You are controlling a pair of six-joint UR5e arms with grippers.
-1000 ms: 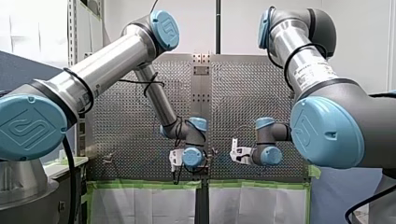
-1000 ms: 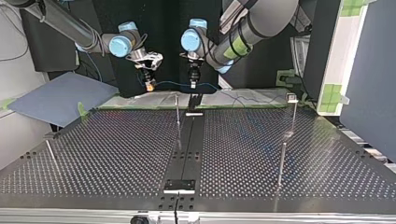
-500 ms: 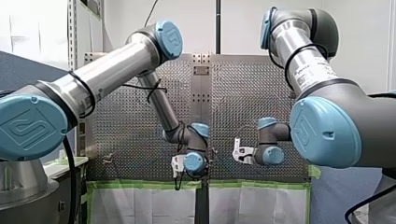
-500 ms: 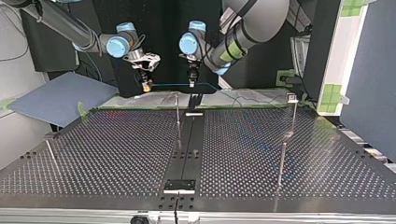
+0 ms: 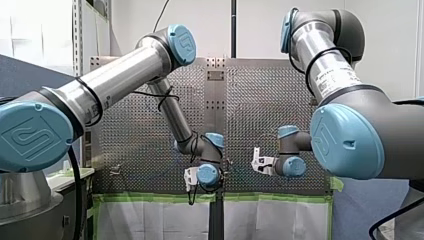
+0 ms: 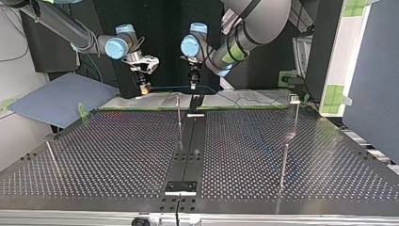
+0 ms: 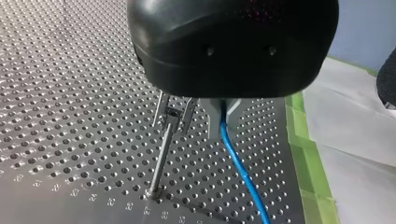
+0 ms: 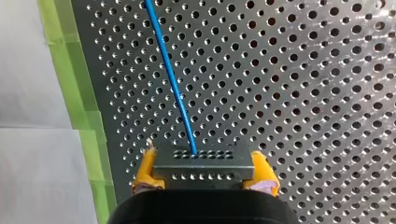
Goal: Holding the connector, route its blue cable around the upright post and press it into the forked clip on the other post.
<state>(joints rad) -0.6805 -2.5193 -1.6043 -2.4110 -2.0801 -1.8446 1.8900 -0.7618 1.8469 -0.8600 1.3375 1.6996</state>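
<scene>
My left tool (image 7: pixel 222 122) hangs over the perforated tabletop (image 7: pixel 70 116) with its fingers pressed together, as far as the wrist view shows, on the blue cable (image 7: pixel 238 168), which leaves them and trails away ahead of the tool over the holes. Just beside those fingers, apart from the cable, stands a thin post (image 7: pixel 159 163) topped by the forked clip (image 7: pixel 173 114), its two prongs pointing up with no cable in them. From the left tool the cable runs in a nearly straight line, clear of the tabletop, across to my right tool (image 8: pixel 204 172). That tool's yellow pads (image 8: pixel 145 170) pinch the small grey connector (image 8: pixel 203 161) by its two ends. The cable leaves the connector's face midway between the pads and heads straight ahead of the tool. I judge the routing to be in hand and the pressing-in not yet done. The cable looks thin, light and limp, so it should follow only under mild tension and may sag or slip off the fork if slack. The connector looks rigid and is the better hold, gripped across its ends. A hard pull could strain the joint where the cable enters it.
</scene>
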